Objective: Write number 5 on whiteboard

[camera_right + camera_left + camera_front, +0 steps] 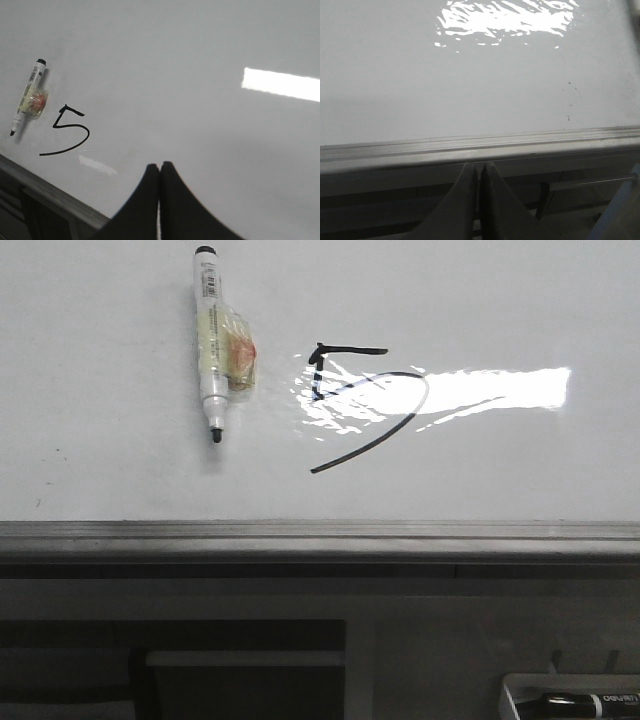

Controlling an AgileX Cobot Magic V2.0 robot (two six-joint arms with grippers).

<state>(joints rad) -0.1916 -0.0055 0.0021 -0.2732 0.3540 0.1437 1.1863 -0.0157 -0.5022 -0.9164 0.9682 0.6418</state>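
number 5 (365, 405) on whiteboard (120, 470) | L hand (479, 172) closed, empty | R hand (159, 172) same

Count from my station, all three views. One whiteboard (120, 470), with one grey rail (320, 537) along its near edge. One number 5 (365, 405) drawn on it. One uncapped marker (212, 340) lying on the board, tape wrapped round its barrel. One further marker (590, 705) in one tray (515, 692) below the board. Two grippers seen: left gripper (479, 172), right gripper (160, 172).
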